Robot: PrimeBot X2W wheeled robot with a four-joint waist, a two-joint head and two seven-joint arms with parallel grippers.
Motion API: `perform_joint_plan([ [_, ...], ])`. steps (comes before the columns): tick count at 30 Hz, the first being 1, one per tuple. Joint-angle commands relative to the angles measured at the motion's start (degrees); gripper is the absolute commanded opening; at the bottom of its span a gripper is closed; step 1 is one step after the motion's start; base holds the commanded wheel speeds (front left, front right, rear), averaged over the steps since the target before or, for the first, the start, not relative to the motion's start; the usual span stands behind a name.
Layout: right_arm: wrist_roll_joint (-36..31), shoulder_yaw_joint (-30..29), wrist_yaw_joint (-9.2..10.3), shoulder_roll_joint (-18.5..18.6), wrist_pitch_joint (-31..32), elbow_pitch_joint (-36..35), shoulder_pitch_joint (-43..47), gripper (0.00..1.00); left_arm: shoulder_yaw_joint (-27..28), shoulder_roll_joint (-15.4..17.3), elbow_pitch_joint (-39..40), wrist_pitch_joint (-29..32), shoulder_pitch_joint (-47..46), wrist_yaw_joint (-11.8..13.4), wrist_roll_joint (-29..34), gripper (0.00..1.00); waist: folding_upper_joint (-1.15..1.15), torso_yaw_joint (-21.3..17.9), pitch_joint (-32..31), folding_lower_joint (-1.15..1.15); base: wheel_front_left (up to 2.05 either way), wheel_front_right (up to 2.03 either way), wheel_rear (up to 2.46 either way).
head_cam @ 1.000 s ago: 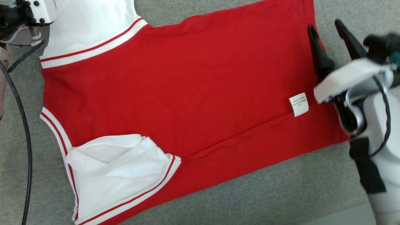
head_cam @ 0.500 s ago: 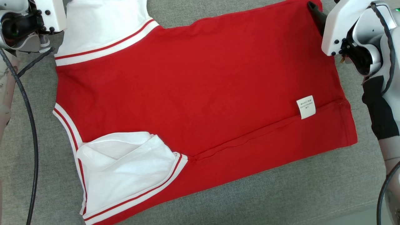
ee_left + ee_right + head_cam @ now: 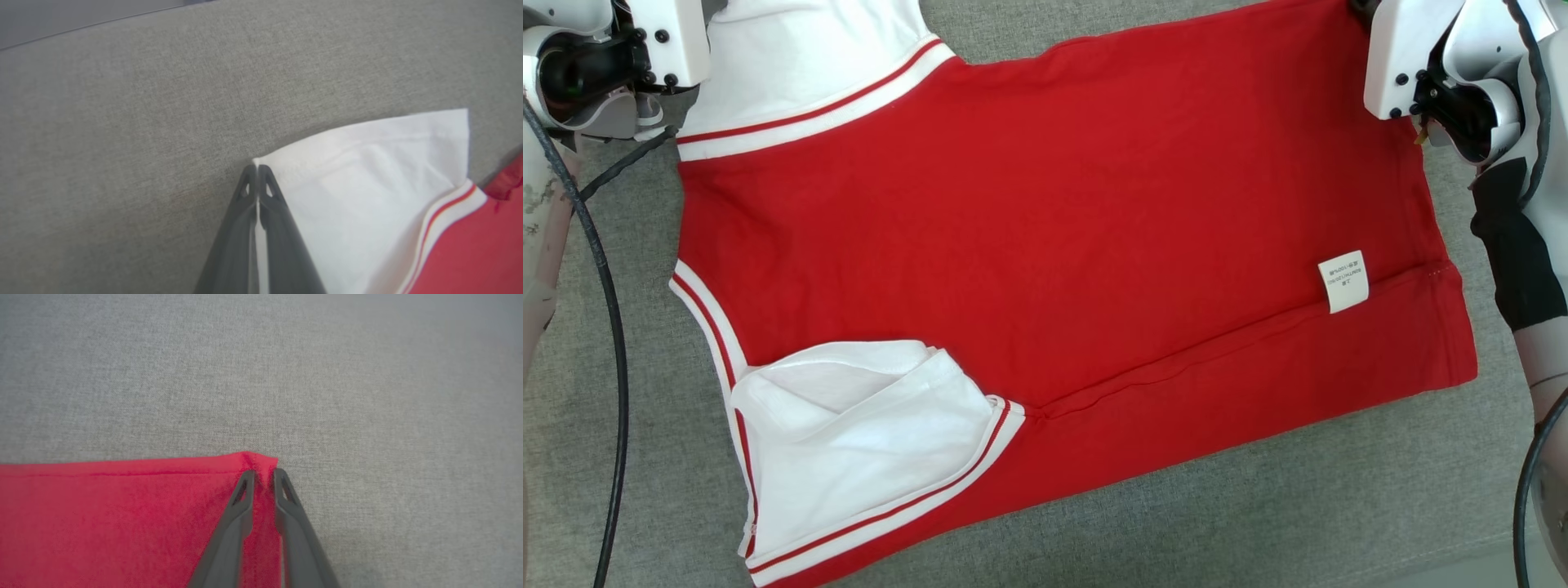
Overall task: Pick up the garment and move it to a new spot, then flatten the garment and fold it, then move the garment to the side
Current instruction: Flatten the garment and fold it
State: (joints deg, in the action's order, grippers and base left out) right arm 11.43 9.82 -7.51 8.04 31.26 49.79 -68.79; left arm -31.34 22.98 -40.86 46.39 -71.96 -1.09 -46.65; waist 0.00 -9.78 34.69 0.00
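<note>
The garment (image 3: 1054,245) is a red shirt with white sleeves and red-striped white trim, spread flat on the grey cloth surface (image 3: 1258,506). One white sleeve (image 3: 866,441) lies folded over the near left part. In the left wrist view my left gripper (image 3: 257,168) is shut on the corner of the far white sleeve (image 3: 367,183). In the right wrist view my right gripper (image 3: 264,473) pinches the far right red corner (image 3: 257,459), which bunches up between the nearly closed fingers. The head view holds both wrist housings, left (image 3: 621,57) and right (image 3: 1437,57), at the top corners.
A white care label (image 3: 1343,282) lies on the red cloth near the right hem. A black cable (image 3: 605,343) curves down the left side of the head view. The surface's front edge runs across the lower right corner (image 3: 1462,563).
My right arm has swung from beside the right hem up to the far right corner, and its wide-open fingers have closed onto the cloth. The head camera has shifted slightly.
</note>
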Motion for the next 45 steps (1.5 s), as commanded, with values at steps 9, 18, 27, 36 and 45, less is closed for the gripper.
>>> perform_joint_plan([
  [9, -0.38, -0.39, 0.04, 0.39, -6.15, -0.15, -2.60, 0.00, 1.04, 1.63, 2.37, -7.95, -1.84, -1.64, 1.60, 0.00, 0.00, 0.11, 1.07, 0.00, 0.00, 0.00, 0.00],
  [18, -0.76, -2.65, 0.04, 1.27, -16.28, 2.20, -4.63, 0.00, 1.85, 1.00, 0.76, -23.53, -5.87, -3.66, 5.04, 0.00, 0.00, 0.63, 1.71, 0.00, 0.00, 0.00, 0.00],
  [27, 1.16, -2.06, 0.04, 3.30, -24.47, 4.86, -4.58, 0.00, 0.90, -1.54, -1.47, -27.85, -6.95, -5.82, 3.02, 0.00, 0.00, 2.81, 0.77, 0.00, 0.00, 0.00, 0.00],
  [36, 13.17, 2.52, 0.04, 10.04, -24.93, 2.29, 3.97, 0.00, 0.03, 2.60, 12.69, -28.84, 5.81, -6.39, -2.61, 0.00, 0.00, 5.51, -3.85, 0.00, 0.00, 0.00, 0.00],
  [45, 23.27, 3.87, 0.04, 16.55, -23.66, -3.98, 13.38, 0.00, 2.49, 8.02, 33.07, -28.74, 22.81, -0.76, -6.97, 0.00, 0.00, 7.72, -6.34, 0.00, 0.00, 0.00, 0.00],
])
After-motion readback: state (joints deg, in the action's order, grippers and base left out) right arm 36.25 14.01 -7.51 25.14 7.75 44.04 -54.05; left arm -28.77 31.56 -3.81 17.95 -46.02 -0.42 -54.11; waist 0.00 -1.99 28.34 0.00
